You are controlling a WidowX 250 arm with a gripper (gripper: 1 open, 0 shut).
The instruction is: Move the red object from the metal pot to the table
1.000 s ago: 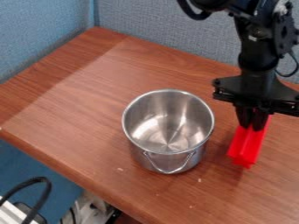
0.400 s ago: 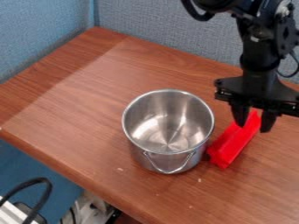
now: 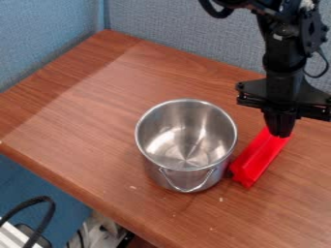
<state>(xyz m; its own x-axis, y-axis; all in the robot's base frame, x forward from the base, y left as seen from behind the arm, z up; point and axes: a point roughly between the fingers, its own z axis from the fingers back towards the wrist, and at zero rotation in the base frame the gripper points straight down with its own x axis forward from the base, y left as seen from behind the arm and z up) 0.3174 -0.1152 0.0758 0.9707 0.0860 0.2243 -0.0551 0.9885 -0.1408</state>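
Note:
The red object [image 3: 258, 159] lies flat on the table [image 3: 91, 87], just right of the metal pot [image 3: 188, 145] and angled toward the front edge. The pot stands upright and its shiny inside is empty. My gripper [image 3: 281, 126] hangs from the black arm over the block's far end, its fingers shut together with nothing between them. I cannot tell whether the fingertips touch the block's upper end.
The table's front edge runs diagonally below and left of the pot. A blue wall panel [image 3: 155, 19] stands behind the table. Cables [image 3: 33, 218] lie on the floor at the lower left.
A second ago the gripper held the red object upright beside the pot. Then the jaws opened and the block tipped flat on the table. Now the jaws have shut empty.

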